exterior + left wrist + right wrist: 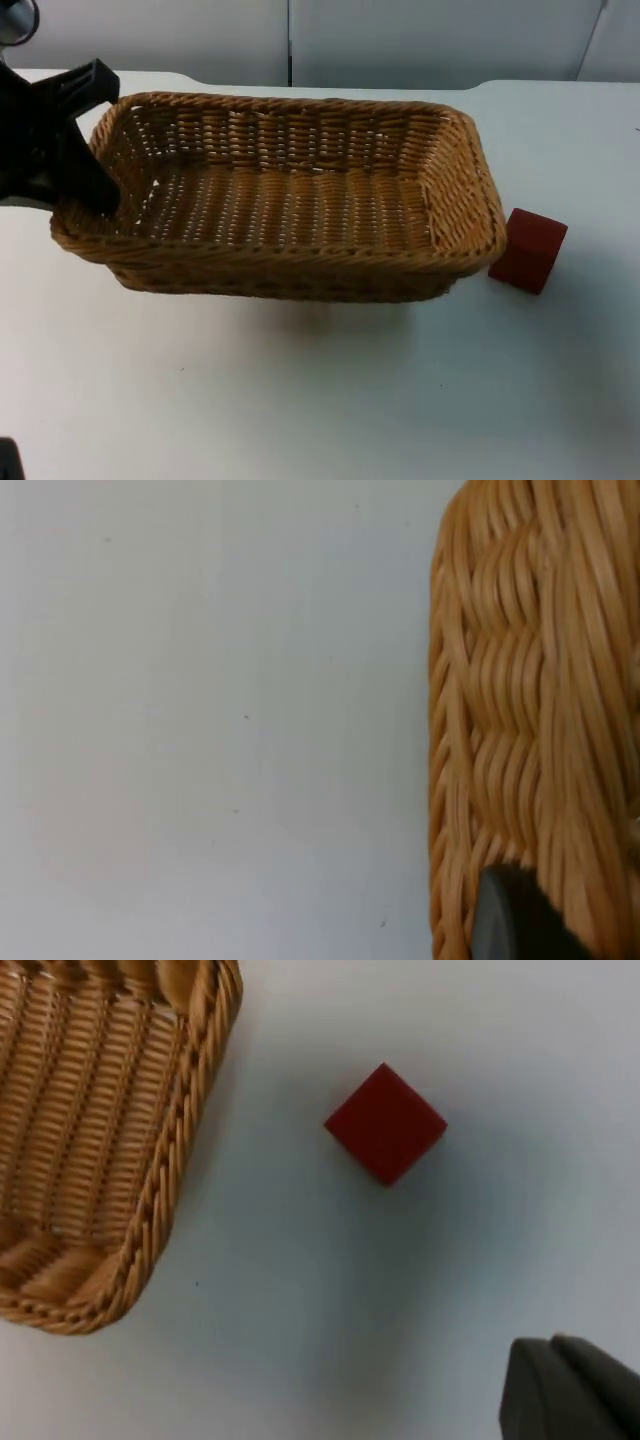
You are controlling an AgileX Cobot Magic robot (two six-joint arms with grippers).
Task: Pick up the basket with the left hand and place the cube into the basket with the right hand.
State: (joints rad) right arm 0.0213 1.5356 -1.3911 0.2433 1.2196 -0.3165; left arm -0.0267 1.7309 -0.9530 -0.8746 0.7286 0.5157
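Left gripper (85, 165) reaching in from the upper left corner, pinching the short end rim of the wicker basket (290, 190), lifting it above the white desk (320, 400). Red cube (528, 250) lying on the desk just beside the basket's far end. Right gripper (570, 1390) hovering above the cube; fingers closed on nothing.

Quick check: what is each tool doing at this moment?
Left tool: shut on the wicker basket at its short end rim, basket raised off the table.
Right tool: above the red cube, holding nothing; fully closed.
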